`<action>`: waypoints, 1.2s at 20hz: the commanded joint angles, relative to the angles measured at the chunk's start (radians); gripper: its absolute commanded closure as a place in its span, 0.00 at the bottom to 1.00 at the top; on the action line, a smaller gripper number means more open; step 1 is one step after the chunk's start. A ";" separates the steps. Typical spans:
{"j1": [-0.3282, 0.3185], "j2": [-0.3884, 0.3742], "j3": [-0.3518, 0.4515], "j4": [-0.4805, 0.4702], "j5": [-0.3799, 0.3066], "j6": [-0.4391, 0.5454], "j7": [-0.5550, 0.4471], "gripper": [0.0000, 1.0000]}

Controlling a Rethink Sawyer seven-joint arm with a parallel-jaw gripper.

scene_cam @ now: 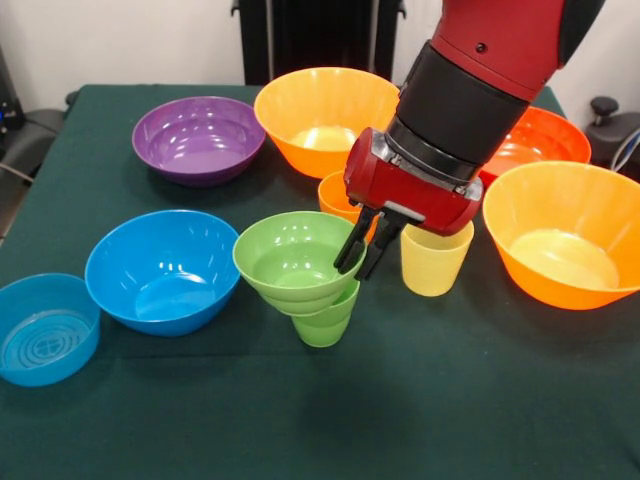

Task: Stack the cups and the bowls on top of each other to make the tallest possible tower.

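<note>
The small green bowl [290, 262] hangs a little tilted from my gripper above the green ribbed cup [325, 325] near the table's middle; they are not stacked. My gripper [355, 270] comes down from the upper right. Its two black fingers straddle the bowl's right rim, close together, one inside and one outside. The orange cup [335, 195] stands just behind, partly hidden by the gripper. The pale yellow cup [433, 262] stands right of the gripper.
The purple bowl [198, 140] is at the back left, a big orange bowl [320, 115] at the back middle. The red-orange bowl [545, 140] and second big orange bowl [565, 235] are right. The medium blue bowl [162, 270] and translucent blue bowl [45, 330] are left.
</note>
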 commanded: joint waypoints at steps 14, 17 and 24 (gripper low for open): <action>0.015 -0.007 0.062 0.127 0.015 0.018 0.161 1.00; 0.019 -0.008 0.059 0.137 0.014 0.017 0.165 1.00; 0.028 -0.016 0.061 0.175 0.015 -0.020 0.181 1.00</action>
